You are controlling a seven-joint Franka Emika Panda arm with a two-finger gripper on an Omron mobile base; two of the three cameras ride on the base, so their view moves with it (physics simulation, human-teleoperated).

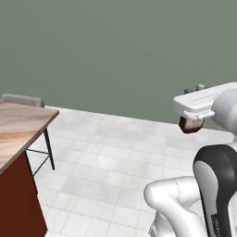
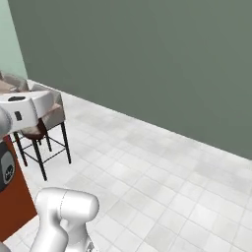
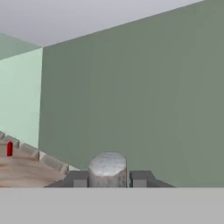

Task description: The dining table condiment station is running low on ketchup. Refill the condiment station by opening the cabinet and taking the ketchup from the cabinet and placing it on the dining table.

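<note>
Gripper: gripper (image 3: 107, 178) has its two dark finger tips pressed to either side of the ketchup (image 3: 107, 169), held tight; from the hand view the cap is a pale grey mottled cylinder end-on.
Ketchup body: in the left base view a dark maroon lump (image 1: 190, 124) hangs under the white hand; a pale label shows on its side; the neck is hidden by the hand.
Arm: glossy white shells with a dark joint rise at the lower right of the left base view.
Floor: pale square tiles, faintly mottled, run to the wall.
Dining table: dining table (image 1: 21, 127) has a beige, brown-veined marble top over a reddish-brown base, cut off at the left edge.
Stools: stool (image 2: 42, 129) on thin black legs stands beside the table; its seat is partly hidden by the hand.
Red bottle: small red bottle (image 3: 9, 148) stands far off on the tabletop, too small for detail.
Wall: flat grey-green wall (image 1: 120, 51), plain and matte.
</note>
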